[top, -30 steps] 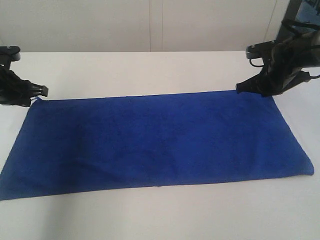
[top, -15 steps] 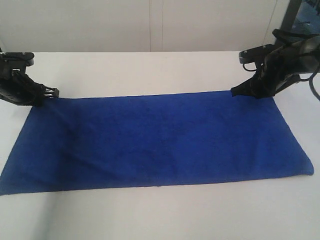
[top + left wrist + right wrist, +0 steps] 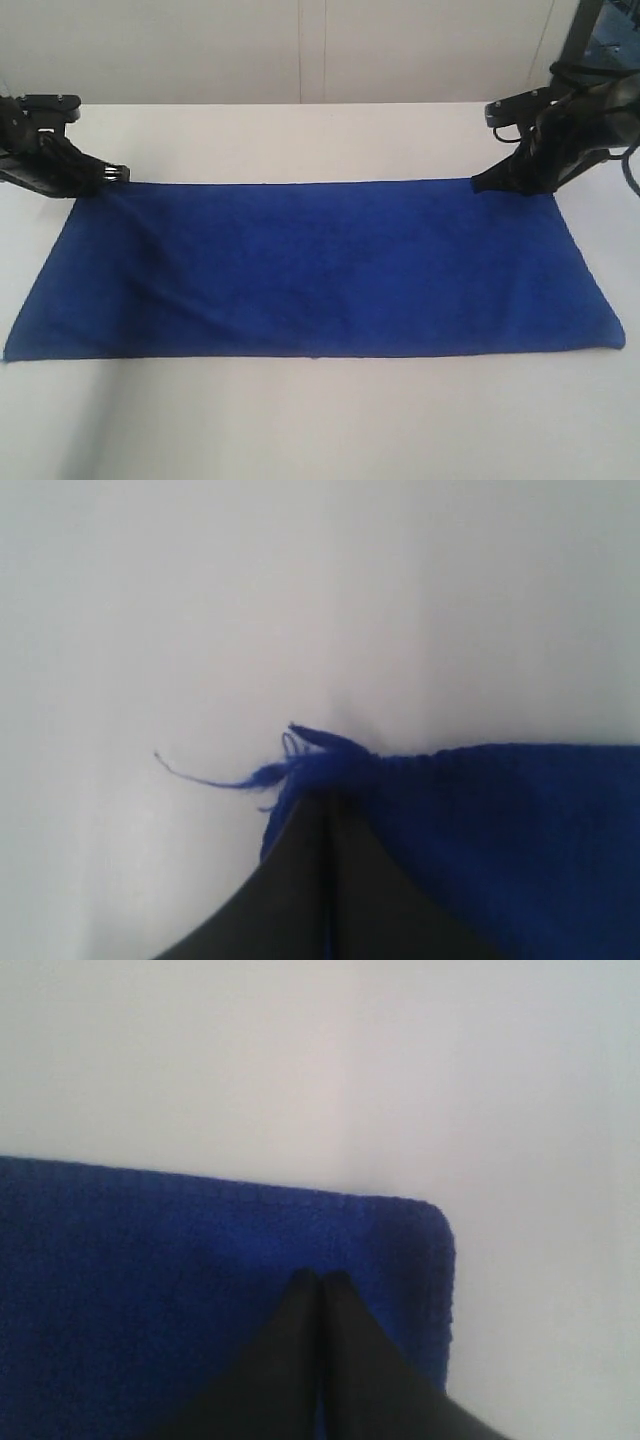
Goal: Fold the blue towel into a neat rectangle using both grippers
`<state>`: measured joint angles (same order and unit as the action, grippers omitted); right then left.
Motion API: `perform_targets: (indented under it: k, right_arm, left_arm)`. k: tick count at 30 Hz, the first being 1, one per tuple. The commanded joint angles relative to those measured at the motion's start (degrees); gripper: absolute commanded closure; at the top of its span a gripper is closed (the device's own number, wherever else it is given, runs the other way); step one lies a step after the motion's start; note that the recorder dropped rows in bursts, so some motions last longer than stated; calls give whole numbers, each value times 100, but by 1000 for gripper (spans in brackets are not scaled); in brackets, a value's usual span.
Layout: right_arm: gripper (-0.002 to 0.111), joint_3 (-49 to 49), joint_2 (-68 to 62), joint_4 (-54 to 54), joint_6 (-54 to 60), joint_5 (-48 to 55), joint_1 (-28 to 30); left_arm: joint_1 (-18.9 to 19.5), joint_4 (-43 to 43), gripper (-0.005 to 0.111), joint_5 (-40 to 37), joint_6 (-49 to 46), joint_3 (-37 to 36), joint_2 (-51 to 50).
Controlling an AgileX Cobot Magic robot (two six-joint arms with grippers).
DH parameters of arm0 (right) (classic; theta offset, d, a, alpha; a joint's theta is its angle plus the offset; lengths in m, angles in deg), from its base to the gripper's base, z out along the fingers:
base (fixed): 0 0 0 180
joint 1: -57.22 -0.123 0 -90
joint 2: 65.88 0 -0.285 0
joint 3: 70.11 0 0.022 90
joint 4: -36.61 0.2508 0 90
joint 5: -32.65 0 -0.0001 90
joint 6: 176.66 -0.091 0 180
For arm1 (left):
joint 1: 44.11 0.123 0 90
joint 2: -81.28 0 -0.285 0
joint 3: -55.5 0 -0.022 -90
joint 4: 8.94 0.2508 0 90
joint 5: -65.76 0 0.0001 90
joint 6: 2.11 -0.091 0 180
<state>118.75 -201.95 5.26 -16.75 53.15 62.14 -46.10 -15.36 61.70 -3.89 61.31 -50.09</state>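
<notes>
The blue towel (image 3: 320,270) lies spread flat and lengthwise on the white table (image 3: 320,420), with a few soft wrinkles near its left end. My left gripper (image 3: 122,174) is shut on the towel's far left corner. In the left wrist view that corner (image 3: 330,765) bunches at my closed left gripper (image 3: 325,798), and a frayed thread (image 3: 200,778) trails off. My right gripper (image 3: 478,184) is shut on the far right corner. In the right wrist view my right gripper (image 3: 320,1278) rests on the towel (image 3: 150,1280), just inside its rounded corner.
A pale wall (image 3: 300,50) rises behind the table's far edge. Part of a dark frame (image 3: 590,30) stands at the back right above the right arm. Bare white tabletop surrounds the towel on all sides.
My left gripper has moved right and toward the back, taking the far left corner with it. The towel's near edge has slid away from the front. The right gripper has barely shifted.
</notes>
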Motion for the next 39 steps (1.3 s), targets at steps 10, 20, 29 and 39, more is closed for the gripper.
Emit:
perform_targets:
  k: [10,20,29,39]
  right_arm:
    - [108,15,-24,-47,-105,-77,190]
    - [108,15,322,-20,-116,-74,190]
    - [108,-302,1285,199,-116,821,190]
    - [108,-2067,3555,1842,352,1769,190]
  left_arm:
    - [-10,-40,107,-313,-119,38,-109]
    - [-10,-40,107,-713,-119,38,234]
    - [1,-20,107,-1716,-327,38,874]
    - [9,-359,107,-4384,-422,-563,2698]
